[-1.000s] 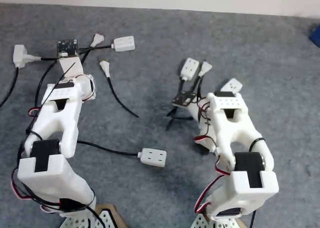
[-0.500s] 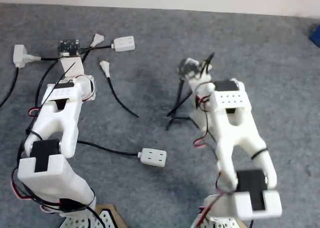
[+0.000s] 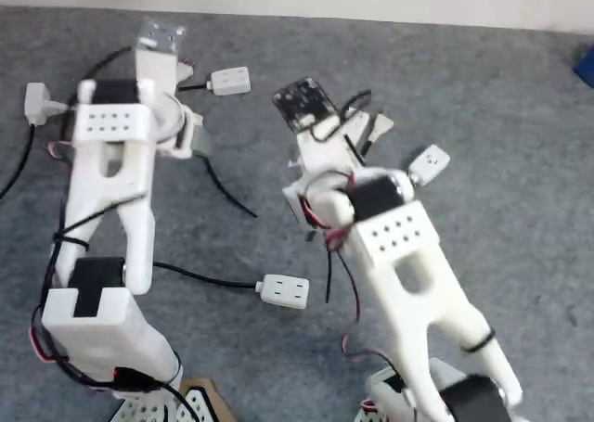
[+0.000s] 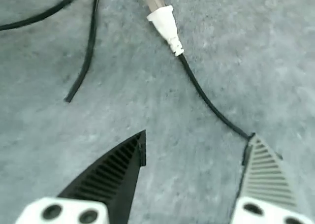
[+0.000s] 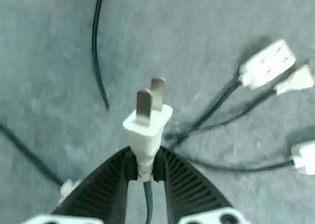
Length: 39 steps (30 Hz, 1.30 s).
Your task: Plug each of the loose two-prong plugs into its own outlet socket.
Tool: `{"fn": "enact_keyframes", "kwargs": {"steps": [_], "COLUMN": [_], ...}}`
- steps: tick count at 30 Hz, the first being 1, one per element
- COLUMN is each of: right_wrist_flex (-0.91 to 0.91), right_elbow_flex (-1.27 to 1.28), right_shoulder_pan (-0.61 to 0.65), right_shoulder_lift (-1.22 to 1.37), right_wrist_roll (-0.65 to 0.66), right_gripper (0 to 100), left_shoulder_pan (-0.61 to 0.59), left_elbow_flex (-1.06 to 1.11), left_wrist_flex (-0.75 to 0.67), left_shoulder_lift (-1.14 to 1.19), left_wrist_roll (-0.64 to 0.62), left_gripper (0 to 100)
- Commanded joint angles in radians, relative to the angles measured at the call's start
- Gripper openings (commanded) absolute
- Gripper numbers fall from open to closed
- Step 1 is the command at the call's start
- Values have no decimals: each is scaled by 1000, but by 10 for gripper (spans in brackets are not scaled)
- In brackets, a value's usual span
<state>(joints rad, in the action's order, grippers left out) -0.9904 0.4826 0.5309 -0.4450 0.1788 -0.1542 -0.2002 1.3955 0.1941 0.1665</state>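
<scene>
My right gripper is shut on a white two-prong plug, held above the carpet with its prongs pointing away from the wrist. In the high view the right arm leans toward the middle. My left gripper is open and hovers over another loose white plug, whose black cord runs back under the right-hand finger's tip. The left arm stretches forward on the left. White outlet sockets lie at the back, near the front centre and at the right.
A white socket with a plug beside it lies below the right gripper. Black cords cross the grey carpet. A white adapter sits at the far left edge. A blue object is at the right edge.
The right arm reached into the right-hand cluster, then lifted and swung left with a plug in its gripper. The left arm lifted a little over the loose plug left of centre.
</scene>
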Motion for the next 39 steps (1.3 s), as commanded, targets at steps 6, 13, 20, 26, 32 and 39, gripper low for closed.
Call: {"fn": "enact_keyframes", "kwargs": {"steps": [6, 13, 20, 26, 32, 39], "right_wrist_flex": [400, 697, 978, 984, 797, 335], "right_elbow_flex": [272, 435, 613, 642, 529, 147], "right_shoulder_pan": [-4, 2, 48, 53, 50, 54], "right_shoulder_lift": [-199, -199, -197, -197, -199, -199], "right_wrist_roll": [-11, 26, 152, 149, 149, 166], "right_gripper": [7, 7, 7, 7, 6, 6], "left_shoulder_pan": [61, 150, 222, 269, 268, 191], "left_elbow_flex": [-354, -367, -407, -403, -401, -348], "left_wrist_flex": [342, 351, 344, 344, 344, 273], "left_shoulder_lift": [-16, -18, -88, -145, -140, -139], "left_wrist_roll": [51, 78, 77, 77, 83, 84], "left_gripper": [369, 370, 370, 370, 370, 370]}}
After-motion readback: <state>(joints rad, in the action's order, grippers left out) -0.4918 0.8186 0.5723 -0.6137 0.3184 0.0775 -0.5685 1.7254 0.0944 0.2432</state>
